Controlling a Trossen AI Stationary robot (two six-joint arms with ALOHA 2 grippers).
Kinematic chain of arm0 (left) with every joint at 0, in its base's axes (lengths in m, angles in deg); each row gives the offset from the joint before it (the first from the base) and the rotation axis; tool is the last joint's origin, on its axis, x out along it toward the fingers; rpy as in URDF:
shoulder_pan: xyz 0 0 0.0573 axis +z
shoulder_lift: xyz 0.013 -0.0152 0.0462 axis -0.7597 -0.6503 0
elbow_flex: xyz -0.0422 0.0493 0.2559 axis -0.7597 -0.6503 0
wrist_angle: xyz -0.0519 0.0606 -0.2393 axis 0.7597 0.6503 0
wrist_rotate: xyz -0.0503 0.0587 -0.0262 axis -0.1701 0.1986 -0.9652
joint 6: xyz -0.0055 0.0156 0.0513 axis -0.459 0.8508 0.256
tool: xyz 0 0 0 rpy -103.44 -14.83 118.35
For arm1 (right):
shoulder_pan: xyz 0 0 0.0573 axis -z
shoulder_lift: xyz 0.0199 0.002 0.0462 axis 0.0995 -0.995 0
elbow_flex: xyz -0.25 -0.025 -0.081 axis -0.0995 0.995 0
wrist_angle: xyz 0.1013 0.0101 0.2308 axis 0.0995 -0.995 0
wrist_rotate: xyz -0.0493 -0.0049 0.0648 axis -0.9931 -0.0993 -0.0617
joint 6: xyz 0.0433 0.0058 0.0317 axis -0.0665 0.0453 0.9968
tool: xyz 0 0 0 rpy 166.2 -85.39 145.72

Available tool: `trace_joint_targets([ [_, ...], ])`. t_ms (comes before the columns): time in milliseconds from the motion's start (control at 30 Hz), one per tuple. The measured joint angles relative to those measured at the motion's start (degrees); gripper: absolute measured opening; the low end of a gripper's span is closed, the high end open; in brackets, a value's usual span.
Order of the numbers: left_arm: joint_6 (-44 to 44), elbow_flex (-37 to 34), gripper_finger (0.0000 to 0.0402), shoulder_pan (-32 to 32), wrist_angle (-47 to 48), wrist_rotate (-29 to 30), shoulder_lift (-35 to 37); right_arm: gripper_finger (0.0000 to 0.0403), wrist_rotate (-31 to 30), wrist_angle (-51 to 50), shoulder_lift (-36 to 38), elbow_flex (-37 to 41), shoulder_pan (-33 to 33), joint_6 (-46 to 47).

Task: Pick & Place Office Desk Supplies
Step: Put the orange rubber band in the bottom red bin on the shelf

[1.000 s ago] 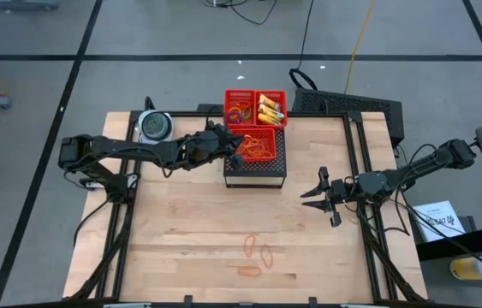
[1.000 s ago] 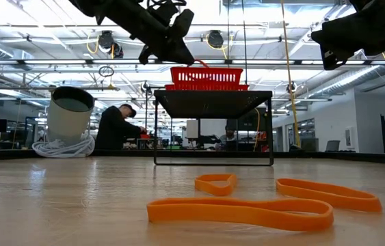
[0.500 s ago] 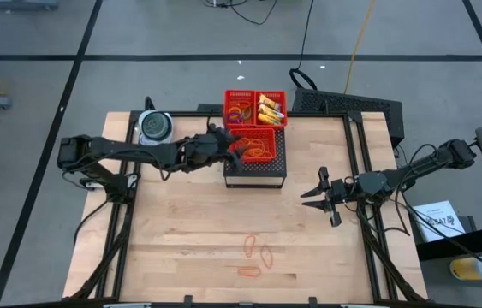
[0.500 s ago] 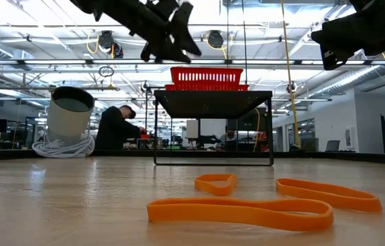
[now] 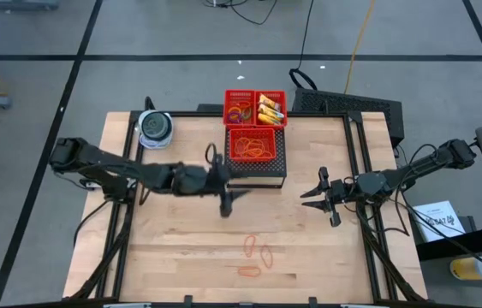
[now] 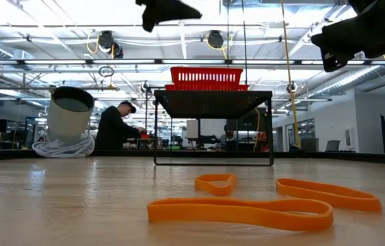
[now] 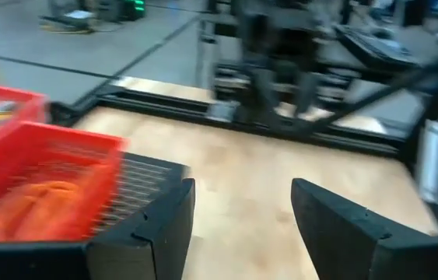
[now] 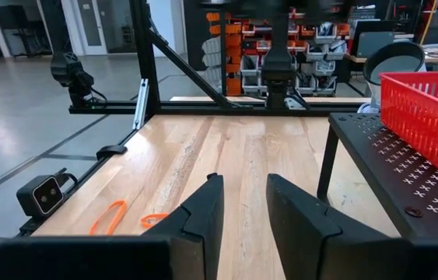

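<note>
three orange rubber bands (image 5: 255,256) lay on the worktop (image 5: 181,239), left gripper (image 5: 224,182) spread wide by the black stand (image 5: 258,172), right gripper (image 5: 322,194) slightly open, empty

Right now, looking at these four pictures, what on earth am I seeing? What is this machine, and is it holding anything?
It is a robot with two dark arms at a wooden table, each ending in a two-finger pincer. One picture looks straight down, one sits at table height, and two come from cameras on the wrists. The left pincer is open and empty, beside the black stand carrying red mesh baskets. The right pincer waits open near the table's right side. Three orange rubber bands lie loose on the wood; more supplies already sit in the baskets. A round container stands at the far left corner. Nothing is held.
</note>
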State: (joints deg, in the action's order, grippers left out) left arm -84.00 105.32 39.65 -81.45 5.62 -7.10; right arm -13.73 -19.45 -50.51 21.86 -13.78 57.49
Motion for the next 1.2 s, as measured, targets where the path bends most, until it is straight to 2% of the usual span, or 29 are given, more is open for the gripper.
trace_joint_targets([
  [233,-2.74,-0.02,0.0225,-8.79,1.14,0.0,-3.03,0.0089,0.01,0.28,-0.02,0.0,0.0,-0.17],
  [433,-5.3,-0.02,0.0225,-12.72,1.09,0.06,-8.31,0.0089,0.02,0.4,0.0,0.0,0.0,-0.17],
  [667,-11.18,-0.02,0.0225,-13.35,0.97,0.46,-16.03,0.0089,0.02,0.4,0.0,0.0,0.0,-0.04],
  [833,-11.36,-0.04,0.0225,-13.35,-0.12,0.05,-21.46,0.0089,0.02,0.4,-0.01,0.0,-0.01,-0.02],
  [967,-10.86,-0.07,0.0225,-13.35,-4.54,-2.76,-25.33,0.0089,0.02,0.38,-0.02,0.0,-0.02,0.0],
  [1200,-8.95,-0.07,0.0225,-13.35,-7.08,-2.62,-30.05,0.0089,0.0,0.38,0.0,0.0,-0.01,0.0],
])
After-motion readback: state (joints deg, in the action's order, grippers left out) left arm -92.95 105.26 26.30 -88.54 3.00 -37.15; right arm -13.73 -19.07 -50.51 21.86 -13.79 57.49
